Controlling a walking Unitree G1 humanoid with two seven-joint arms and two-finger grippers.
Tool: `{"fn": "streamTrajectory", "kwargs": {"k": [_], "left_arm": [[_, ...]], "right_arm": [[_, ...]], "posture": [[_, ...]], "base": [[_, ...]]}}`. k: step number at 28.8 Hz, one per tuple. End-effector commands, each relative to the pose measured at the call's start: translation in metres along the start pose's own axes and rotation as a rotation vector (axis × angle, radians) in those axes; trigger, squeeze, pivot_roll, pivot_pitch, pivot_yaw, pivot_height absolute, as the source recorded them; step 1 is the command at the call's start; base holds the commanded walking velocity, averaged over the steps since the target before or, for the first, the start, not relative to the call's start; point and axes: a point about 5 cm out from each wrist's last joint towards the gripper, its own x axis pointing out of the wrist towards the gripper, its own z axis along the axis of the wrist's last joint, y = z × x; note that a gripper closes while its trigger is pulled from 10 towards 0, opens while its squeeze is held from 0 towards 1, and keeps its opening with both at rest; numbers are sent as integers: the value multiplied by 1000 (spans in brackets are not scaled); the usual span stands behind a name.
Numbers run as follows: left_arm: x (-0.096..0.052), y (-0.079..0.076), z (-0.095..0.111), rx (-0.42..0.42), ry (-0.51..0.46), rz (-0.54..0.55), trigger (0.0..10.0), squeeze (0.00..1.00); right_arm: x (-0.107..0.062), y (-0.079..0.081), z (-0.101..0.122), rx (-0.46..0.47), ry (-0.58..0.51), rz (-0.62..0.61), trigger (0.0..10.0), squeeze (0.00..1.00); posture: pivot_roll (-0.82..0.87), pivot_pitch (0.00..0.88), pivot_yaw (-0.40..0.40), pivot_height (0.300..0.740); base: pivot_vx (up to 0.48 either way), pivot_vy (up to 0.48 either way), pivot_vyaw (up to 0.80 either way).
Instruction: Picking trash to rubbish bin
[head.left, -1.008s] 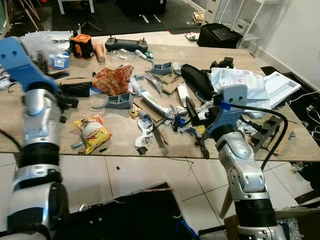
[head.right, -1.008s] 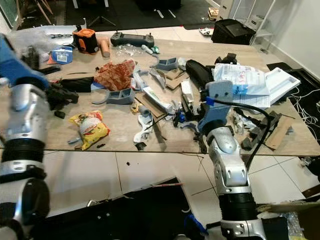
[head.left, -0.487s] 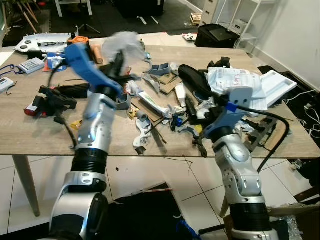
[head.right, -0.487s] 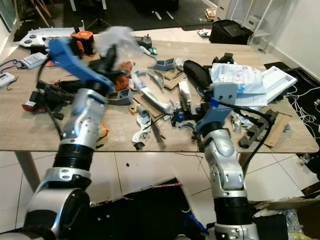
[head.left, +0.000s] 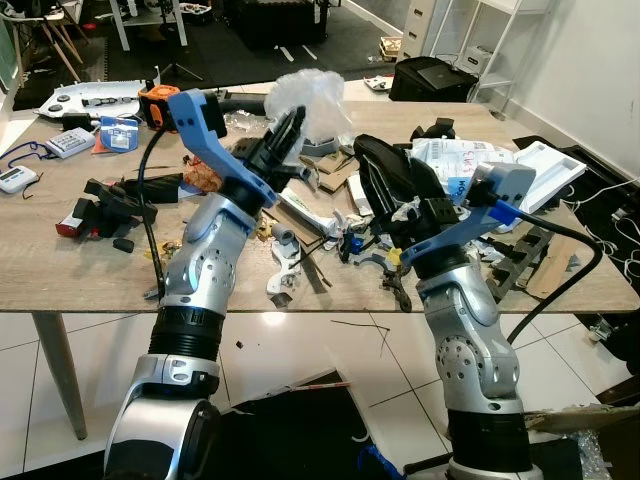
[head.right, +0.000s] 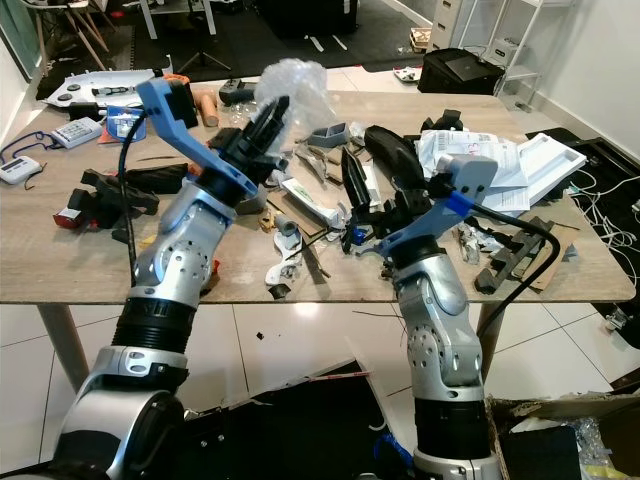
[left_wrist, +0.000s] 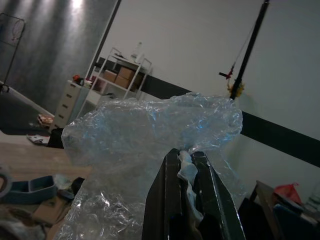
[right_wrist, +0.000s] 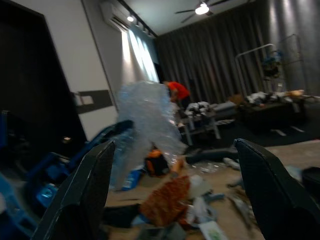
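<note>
My left gripper (head.right: 272, 112) is raised above the middle of the cluttered wooden table (head.left: 90, 285). It is shut on a crumpled clear plastic bag (head.left: 310, 98), which billows above the fingers. The left wrist view shows the pinch close up, with the clear plastic bag (left_wrist: 150, 130) caught between the black fingers (left_wrist: 170, 200). My right gripper (head.right: 375, 195) is lifted over the table's right middle. It is open and holds nothing, and the right wrist view shows its fingers (right_wrist: 82, 200) spread wide toward the plastic bag (right_wrist: 145, 120).
Grey plastic parts, cardboard scraps and wrappers litter the table (head.right: 300, 240). White papers (head.left: 470, 160) and a black pouch (head.left: 385, 165) lie at the right. An orange device (head.left: 160, 95) and a calculator (head.left: 70, 140) are far left. A black bag (head.left: 435, 75) stands on the floor beyond.
My left arm swung from the table's left side to the middle and rose with the clear plastic in its fingers. The right gripper lifted off the clutter and tilted upward.
</note>
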Motion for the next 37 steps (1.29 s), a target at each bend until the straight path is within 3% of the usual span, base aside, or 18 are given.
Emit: {"fn": "streamTrajectory", "kwargs": {"k": [1, 9, 10, 14, 28, 29, 30, 31, 37], "left_arm": [[-3, -3, -3, 4, 19, -25, 0, 0], [-7, -22, -14, 15, 102, -171, 0, 0], [-9, -26, -18, 44, 131, -211, 0, 0], [-11, -31, -20, 67, 157, -253, 0, 0], [-15, -42, -22, 151, 196, -339, 0, 0], [-15, -43, -23, 156, 199, -345, 0, 0], [-15, -43, -23, 156, 199, -345, 0, 0], [-15, -43, -23, 162, 203, -352, 0, 0], [-15, -43, -23, 171, 209, -359, 0, 0]], "right_arm": [[1, 6, 4, 21, -17, 38, 10000, 1000], [9, 11, 7, 242, -23, 32, 10000, 961], [10, 9, 10, 328, -43, 21, 10000, 0], [10, 8, 12, 386, -51, 7, 10000, 0], [8, -4, 6, 386, 20, -81, 10000, 0], [8, -4, 5, 386, 26, -82, 4745, 0], [8, -4, 5, 386, 26, -82, 4745, 0], [7, -5, 4, 390, 30, -87, 0, 0], [7, -6, 4, 400, 22, -98, 0, 0]], "posture": [[-30, 62, 5, 740], [-23, 66, 2, 740], [-23, 66, 2, 740], [-22, 72, 4, 740], [-20, 84, 4, 740], [-20, 84, 4, 740], [-20, 84, 4, 740], [-17, 89, 4, 740], [-14, 93, 4, 740]], "base": [[0, 0, 0], [0, 0, 0], [0, 0, 0], [0, 0, 0], [0, 0, 0], [0, 0, 0], [0, 0, 0], [0, 0, 0], [0, 0, 0]]}}
